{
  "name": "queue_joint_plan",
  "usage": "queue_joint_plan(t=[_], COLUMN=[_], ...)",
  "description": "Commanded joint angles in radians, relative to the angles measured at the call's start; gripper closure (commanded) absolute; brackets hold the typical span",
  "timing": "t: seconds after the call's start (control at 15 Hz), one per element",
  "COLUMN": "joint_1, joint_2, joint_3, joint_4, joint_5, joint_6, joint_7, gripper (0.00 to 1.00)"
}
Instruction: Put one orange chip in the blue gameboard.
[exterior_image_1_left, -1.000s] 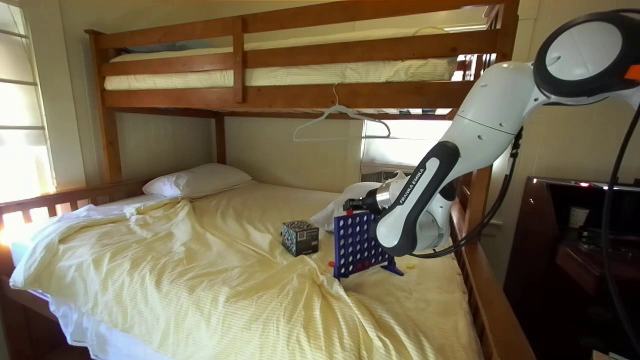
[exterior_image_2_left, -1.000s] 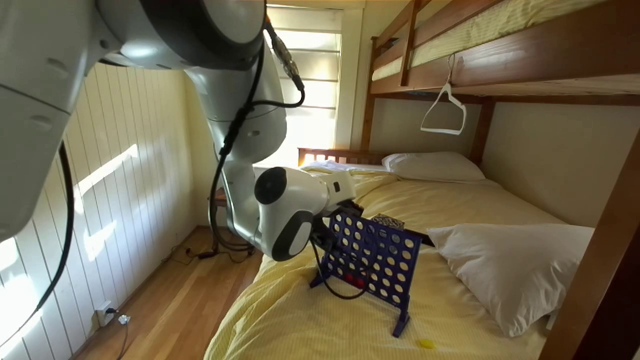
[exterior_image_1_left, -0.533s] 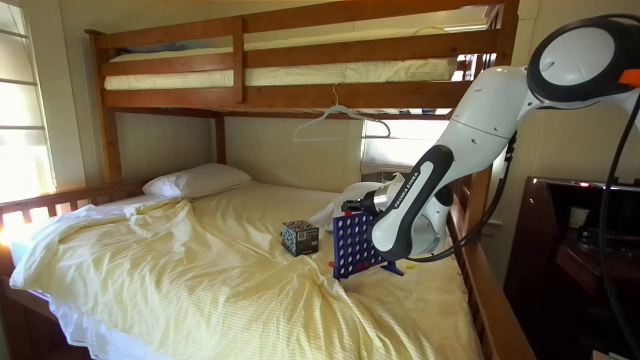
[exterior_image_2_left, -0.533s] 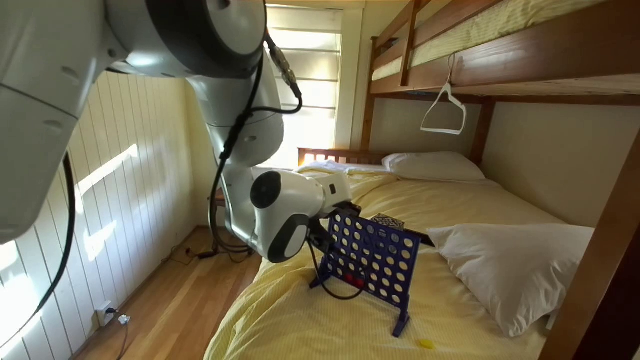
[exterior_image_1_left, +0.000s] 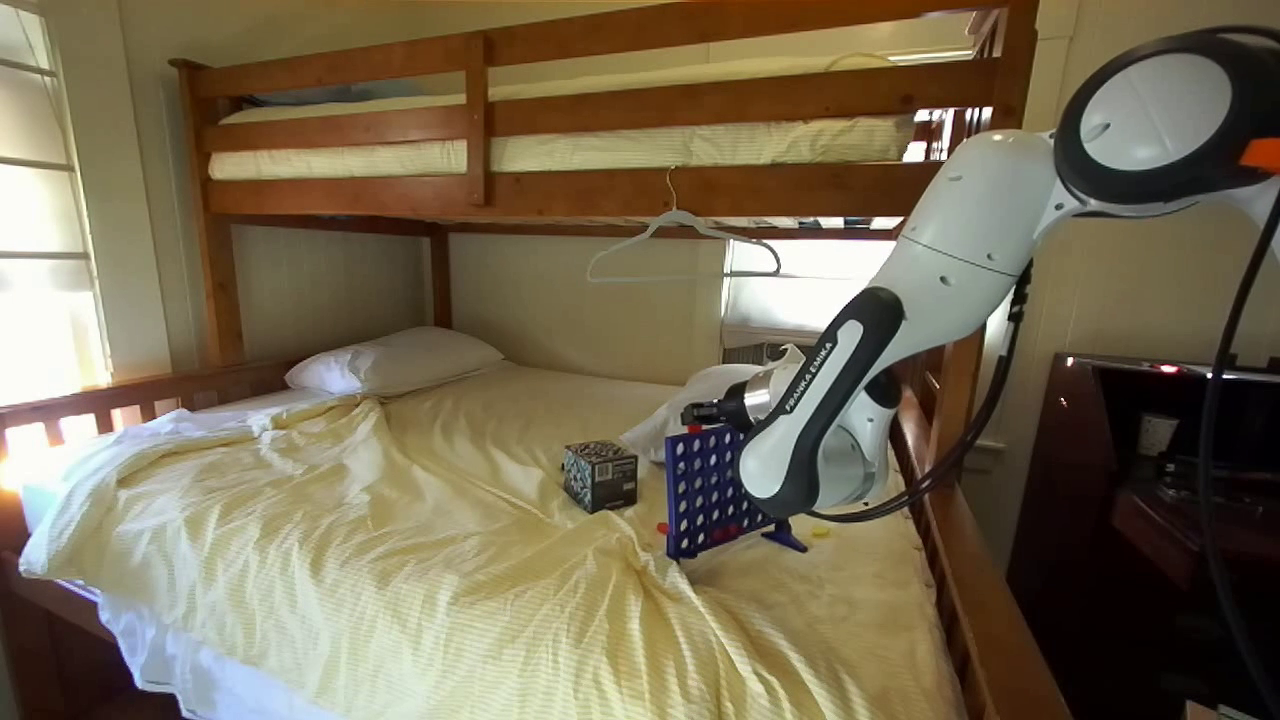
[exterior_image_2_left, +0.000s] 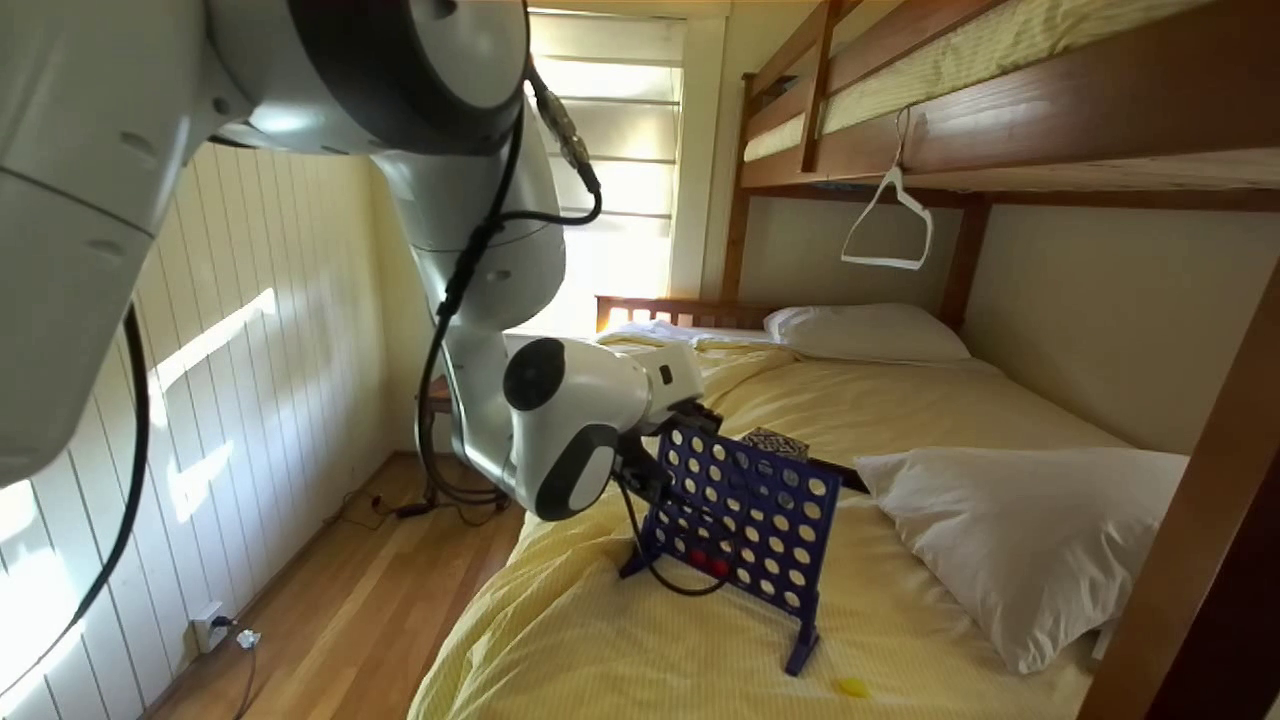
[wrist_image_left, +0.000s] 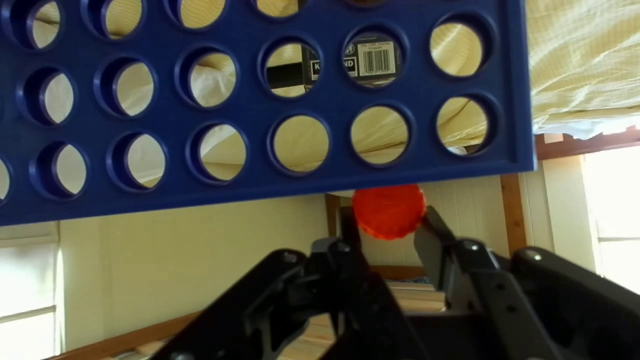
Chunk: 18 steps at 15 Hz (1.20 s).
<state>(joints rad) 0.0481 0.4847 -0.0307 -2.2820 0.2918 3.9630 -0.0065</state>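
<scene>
Flat, round orange chip (wrist_image_left: 389, 212), in grasp of black gripper (wrist_image_left: 389, 219), at top edge of round-holed blue plastic gameboard (wrist_image_left: 256, 112)

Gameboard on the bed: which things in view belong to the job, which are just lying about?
Job:
blue gameboard
orange chip, at its top edge
hand, shut on that chip

Not the job:
patterned box
loose yellow disc
loose orange-red disc
two white pillows
hanger, hung up

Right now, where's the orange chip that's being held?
In the wrist view, the orange chip is right of centre, pinched in the tool, at the top edge of the blue gameboard.
</scene>
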Motion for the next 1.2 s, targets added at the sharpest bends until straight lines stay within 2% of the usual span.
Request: queue_joint_plan(t=[0.0,0.4,0.67,0.73,0.87,1.13], joint_1=[0.043,0.083,0.094,0.095,0.095,0.101], joint_2=[-0.001,-0.005,-0.006,-0.007,-0.009,-0.01], joint_3=[-0.022,-0.037,-0.043,-0.045,-0.045,-0.042], joint_4=[0.0,0.002,0.002,0.002,0.001,0.001], joint_5=[0.086,0.157,0.165,0.168,0.164,0.159], joint_6=[-0.069,-0.08,-0.078,-0.08,-0.085,-0.083], joint_7=[-0.056,-0.088,-0.1,-0.101,-0.101,-0.097], gripper=[0.91,0.91,0.91,0.41,0.35,0.07])
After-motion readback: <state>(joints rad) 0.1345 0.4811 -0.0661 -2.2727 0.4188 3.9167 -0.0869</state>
